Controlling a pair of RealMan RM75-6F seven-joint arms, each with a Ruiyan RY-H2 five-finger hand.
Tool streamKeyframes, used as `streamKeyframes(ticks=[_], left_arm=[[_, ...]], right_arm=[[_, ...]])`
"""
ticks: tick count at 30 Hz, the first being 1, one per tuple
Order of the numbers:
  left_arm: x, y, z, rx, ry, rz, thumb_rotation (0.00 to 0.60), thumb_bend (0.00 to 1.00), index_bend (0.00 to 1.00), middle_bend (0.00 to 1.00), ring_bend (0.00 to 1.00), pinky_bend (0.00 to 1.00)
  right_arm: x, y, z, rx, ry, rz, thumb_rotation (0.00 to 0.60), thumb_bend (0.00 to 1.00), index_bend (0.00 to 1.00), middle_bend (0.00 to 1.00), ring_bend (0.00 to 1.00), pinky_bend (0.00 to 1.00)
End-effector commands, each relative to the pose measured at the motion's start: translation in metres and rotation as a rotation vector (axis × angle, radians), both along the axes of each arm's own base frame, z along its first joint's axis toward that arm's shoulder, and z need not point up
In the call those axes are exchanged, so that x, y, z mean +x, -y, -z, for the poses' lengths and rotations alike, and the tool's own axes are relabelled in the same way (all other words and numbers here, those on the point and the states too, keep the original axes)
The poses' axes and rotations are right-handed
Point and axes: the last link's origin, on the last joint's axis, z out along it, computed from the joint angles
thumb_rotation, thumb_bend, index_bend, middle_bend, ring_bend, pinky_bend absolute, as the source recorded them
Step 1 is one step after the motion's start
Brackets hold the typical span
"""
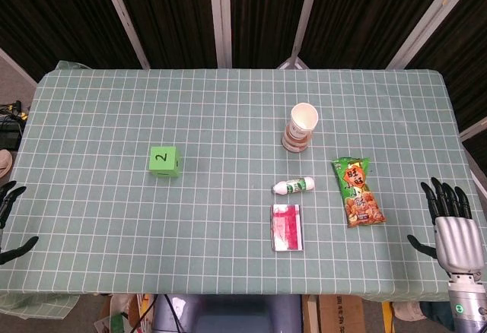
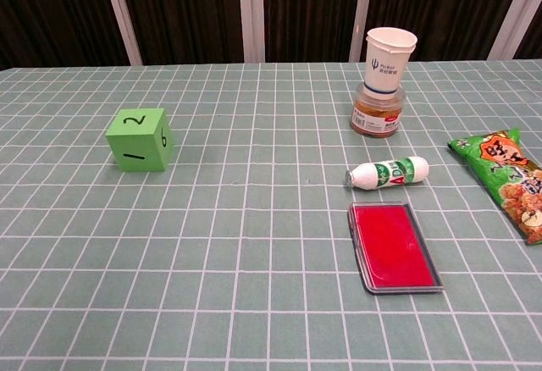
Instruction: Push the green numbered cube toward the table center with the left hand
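Observation:
The green numbered cube (image 1: 163,160) (image 2: 141,141) sits on the left half of the checked tablecloth, a "2" on its top face. My left hand (image 1: 11,223) shows only as dark fingertips at the far left edge of the head view, well left of and nearer than the cube, fingers apart and holding nothing. My right hand (image 1: 452,223) hovers at the table's right edge, fingers spread and empty. Neither hand appears in the chest view.
Right of centre are a paper cup on a jar (image 1: 300,128) (image 2: 383,81), a small white bottle lying down (image 1: 294,186) (image 2: 388,174), a red flat case (image 1: 288,226) (image 2: 391,246) and a green snack bag (image 1: 357,191) (image 2: 506,180).

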Motion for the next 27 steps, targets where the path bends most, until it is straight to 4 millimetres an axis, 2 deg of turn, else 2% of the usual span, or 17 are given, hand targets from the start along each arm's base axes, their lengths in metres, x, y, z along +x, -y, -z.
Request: streamKeyframes(ticks=[1,22,27], left_arm=[[0.0006,0.0005,0.0002,-0.002,0.001,0.0,0.6,0.18,0.16,0.09,0.0,0.05],[0.0023,-0.0007,0.0001,-0.019,0.026,0.029,0.6,0.2,0.14,0.1,0.0,0.05],[0.0018,-0.0021,0.006,-0.046,0.017,0.022,0.6,0.2,0.14,0.11,0.0,0.06]], right_arm=[[0.0003,-0.0003,0.0003,0.002,-0.002,-0.001,0.6,0.04,0.07,0.0,0.03,0.0],[0.0052,-0.0047,0.0017,0.018,0.004,-0.008,0.6,0.04,0.07,0.0,0.03,0.0],[0.0033,-0.0038,0.0022,0.026,0.009,0.001,0.6,0.04,0.07,0.0,0.03,0.0]])
